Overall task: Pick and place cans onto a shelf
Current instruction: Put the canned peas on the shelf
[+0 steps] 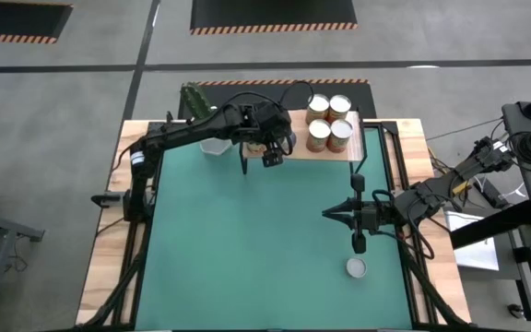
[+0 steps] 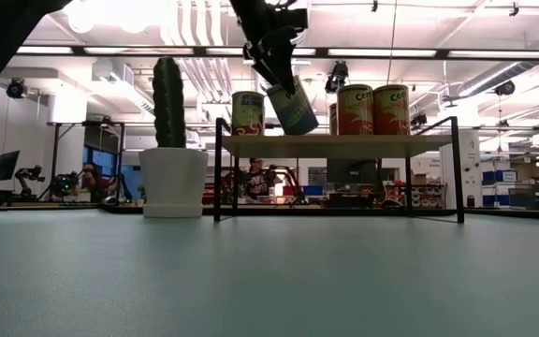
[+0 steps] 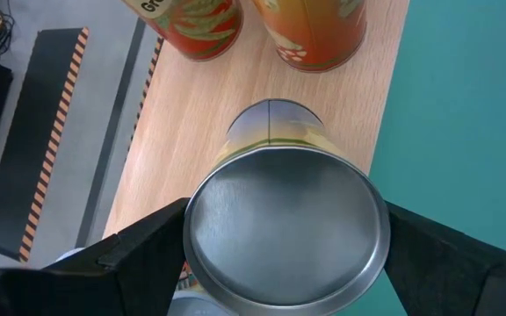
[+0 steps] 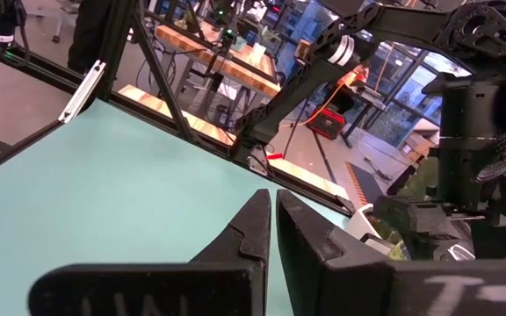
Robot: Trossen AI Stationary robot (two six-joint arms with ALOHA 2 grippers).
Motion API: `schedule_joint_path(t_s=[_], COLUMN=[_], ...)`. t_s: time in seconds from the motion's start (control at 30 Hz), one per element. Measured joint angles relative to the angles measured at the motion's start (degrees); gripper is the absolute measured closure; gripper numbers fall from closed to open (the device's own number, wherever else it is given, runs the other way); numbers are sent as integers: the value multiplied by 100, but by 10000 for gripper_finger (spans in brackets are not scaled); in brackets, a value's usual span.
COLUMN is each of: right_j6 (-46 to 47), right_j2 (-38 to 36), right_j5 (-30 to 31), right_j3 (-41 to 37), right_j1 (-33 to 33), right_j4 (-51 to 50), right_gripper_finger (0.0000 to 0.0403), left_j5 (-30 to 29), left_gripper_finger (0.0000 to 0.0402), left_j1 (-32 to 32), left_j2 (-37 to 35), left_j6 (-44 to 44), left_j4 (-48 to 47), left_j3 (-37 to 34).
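My left gripper (image 1: 277,150) reaches over the left end of the shelf (image 2: 335,145), shut on a greenish-labelled can (image 2: 293,108) that I see end-on in the left wrist view (image 3: 284,219). Several orange-labelled cans (image 1: 330,120) stand upright on the light-wood shelf, on their bottom ends. Another can (image 1: 356,267) stands on the green mat at the near right, silvery top up. My right gripper (image 1: 325,214) hovers over the mat's right half, pointing level toward the table's left, its fingers shut on nothing (image 4: 273,219). My left gripper pinches the can's round side wall (image 3: 191,230) between its two fingers, close to the silvery end that faces the wrist camera. The fingers slant downward toward the shelf. The can is tilted, its lower end (image 2: 299,129) just above the shelf board.
A white pot (image 2: 172,183) with a tall green cactus (image 2: 167,101) stands just left of the shelf, close to my left arm. Free board shows on the shelf's left part (image 3: 200,114). The mat's middle (image 1: 247,240) lies open.
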Motion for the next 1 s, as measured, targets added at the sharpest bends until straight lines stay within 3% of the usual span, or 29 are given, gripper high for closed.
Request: schedule_joint_path(t_s=[1.0], right_j6=[-2], right_j2=[-1], right_j5=[2], right_j3=[0], right_j1=[0], right_j4=[-22], right_gripper_finger=[390], left_j5=[0], left_gripper_finger=[56], left_j1=[7], left_j2=[0], left_j6=[160], left_j4=[352], left_j3=[0])
